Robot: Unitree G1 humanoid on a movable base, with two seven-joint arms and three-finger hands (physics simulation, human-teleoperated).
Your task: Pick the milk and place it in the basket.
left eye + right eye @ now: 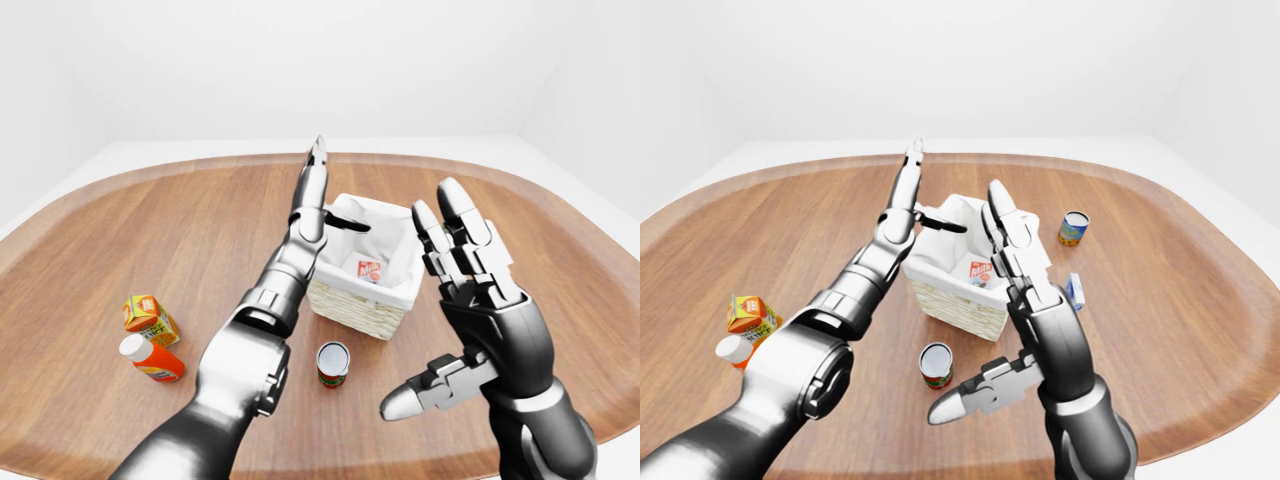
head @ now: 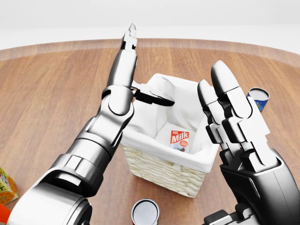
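The milk carton (image 2: 179,139), red and white with "Milk" on its face, lies on the white liner inside the wicker basket (image 2: 161,173) at mid-table. My left hand (image 2: 149,68) is open above the basket's left rim. Its fingers (image 2: 129,40) point straight up, its thumb (image 2: 154,99) juts over the liner, and it holds nothing. My right hand (image 1: 425,315) is also open and empty just right of the basket, with its fingers (image 2: 229,101) raised and spread. It hides part of the basket's right wall.
A tin can (image 2: 145,212) stands just below the basket. A blue can (image 1: 1073,228) and a small blue-white carton (image 1: 1075,291) sit to the right. An orange juice carton (image 1: 150,318) and a white-capped bottle (image 1: 150,358) lie at the left. The round wooden table (image 1: 200,210) ends in a curved edge.
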